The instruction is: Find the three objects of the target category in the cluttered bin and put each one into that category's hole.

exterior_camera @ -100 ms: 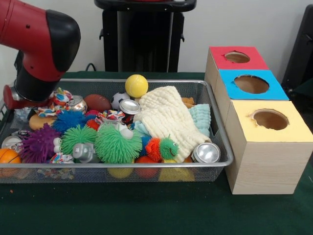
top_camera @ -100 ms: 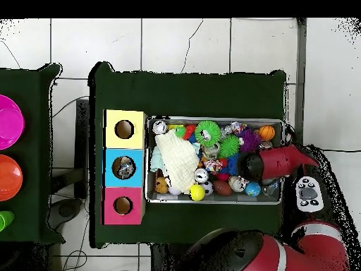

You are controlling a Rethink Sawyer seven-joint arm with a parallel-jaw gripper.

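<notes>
Across the green table (exterior_camera @ -100 ms: 146,210), a wire mesh bin (exterior_camera @ -100 ms: 222,142) sat packed with clutter, and just beside it stood three wooden boxes in a row, each with a round hole on top: a yellow-topped box (exterior_camera @ -100 ms: 274,128) nearest the camera, a blue-topped box (exterior_camera @ -100 ms: 252,84) in the middle, and a red-topped box (exterior_camera @ -100 ms: 237,58) farthest back. Inside the bin, a cream waffle-knit cloth (exterior_camera @ -100 ms: 166,117) lay draped over other items, with a pale blue cloth (exterior_camera @ -100 ms: 200,117) beside it. A yellow ball (exterior_camera @ -100 ms: 136,85) rested near the far rim, close to a small soccer ball (exterior_camera @ -100 ms: 119,99) and a brown toy football (exterior_camera @ -100 ms: 97,102). Green spiky balls (exterior_camera @ -100 ms: 117,144), a purple spiky ball (exterior_camera @ -100 ms: 38,144) and a blue spiky ball (exterior_camera @ -100 ms: 68,119) crowded the middle, while a silver can (exterior_camera @ -100 ms: 206,152) lay against the near rim and an orange ball (exterior_camera @ -100 ms: 9,156) sat in the corner.

From the front, only the red and black arm (exterior_camera @ -100 ms: 41,44) showed, its bulk over the bin's end away from the boxes; the gripper itself was hidden, so I could not tell whether it was spread or closed. The overhead view placed the arm (top_camera @ -100 ms: 271,164) over that same end of the bin (top_camera @ -100 ms: 215,200). That view alone showed something lying inside the blue box's hole (top_camera @ -100 ms: 123,167), too small to identify, and pink and orange discs (top_camera @ -100 ms: 8,148) on a separate table.
</notes>
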